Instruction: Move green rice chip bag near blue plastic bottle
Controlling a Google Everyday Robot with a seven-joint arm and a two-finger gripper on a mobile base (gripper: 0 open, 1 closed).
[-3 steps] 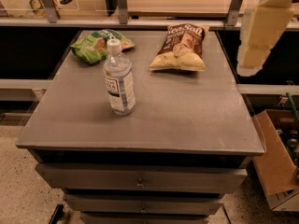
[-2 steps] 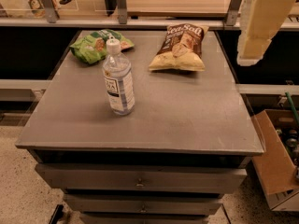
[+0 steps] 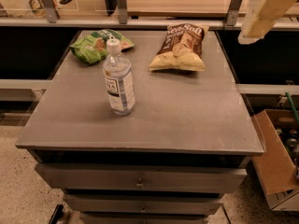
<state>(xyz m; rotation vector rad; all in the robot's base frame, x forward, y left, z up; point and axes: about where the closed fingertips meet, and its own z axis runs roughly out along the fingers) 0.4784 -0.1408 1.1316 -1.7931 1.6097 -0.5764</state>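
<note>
The green rice chip bag [image 3: 97, 45] lies flat at the far left corner of the grey table [image 3: 187, 111]. The blue plastic bottle [image 3: 118, 80] stands upright just in front of it, left of the table's middle, a short gap from the bag. My gripper [image 3: 262, 14] shows only as a cream-coloured part at the top right, raised above and beyond the table's right edge, far from both things. It holds nothing that I can see.
A brown-and-yellow "Sea Salt" chip bag [image 3: 180, 48] lies at the far right of the table. A metal rail with posts [image 3: 122, 13] runs behind the table. An open cardboard box [image 3: 280, 157] sits on the floor to the right. Drawers [image 3: 140, 181] are under the tabletop.
My gripper has risen and moved toward the top right corner of the view. The bags and the bottle have not moved.
</note>
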